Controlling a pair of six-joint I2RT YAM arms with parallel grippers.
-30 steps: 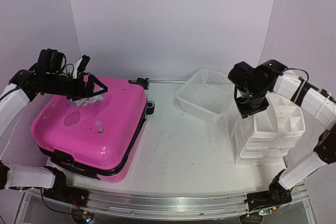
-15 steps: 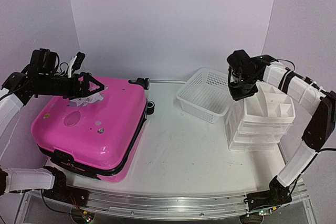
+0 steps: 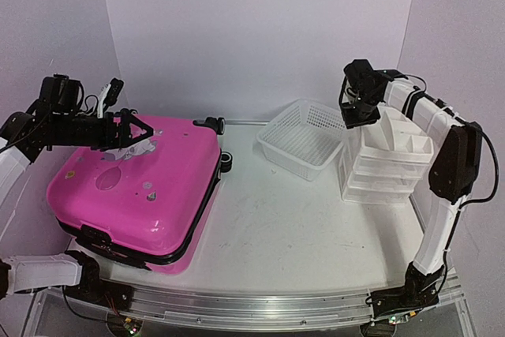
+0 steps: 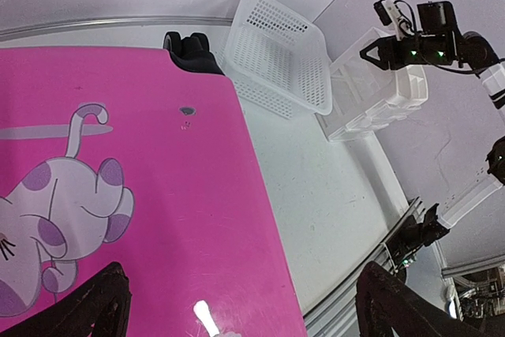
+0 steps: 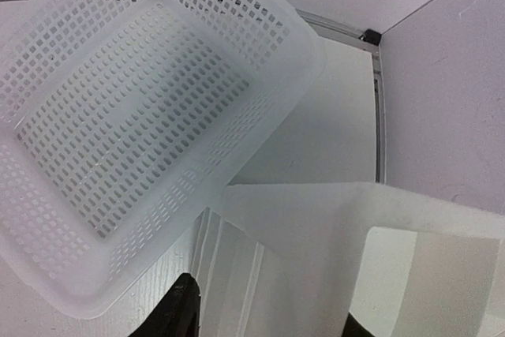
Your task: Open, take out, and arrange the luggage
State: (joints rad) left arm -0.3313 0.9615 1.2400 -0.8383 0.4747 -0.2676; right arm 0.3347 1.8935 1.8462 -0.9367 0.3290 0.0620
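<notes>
The luggage (image 3: 134,187) is a hot-pink hard-shell suitcase lying flat and closed on the left of the table, with a white cartoon animal print (image 4: 71,211) on its lid. My left gripper (image 3: 138,130) hovers open over its far left part; in the left wrist view the left gripper (image 4: 245,305) has only pink shell between its fingers (image 4: 99,301). My right gripper (image 3: 357,121) sits at the back right, partly open around the upper corner of the white drawer organizer (image 3: 387,167). In the right wrist view the right gripper (image 5: 264,321) straddles the organizer's wall (image 5: 316,242).
A white mesh basket (image 3: 304,144) stands tilted against the organizer's left side, also in the right wrist view as basket (image 5: 118,116). Black suitcase wheels (image 3: 211,124) point to the back. The wall corner and table rail (image 5: 377,116) lie close behind the organizer.
My right gripper has moved back and left, drawing the drawer organizer with it toward the back wall; the basket shifted slightly left. My left gripper drifted a little left over the suitcase.
</notes>
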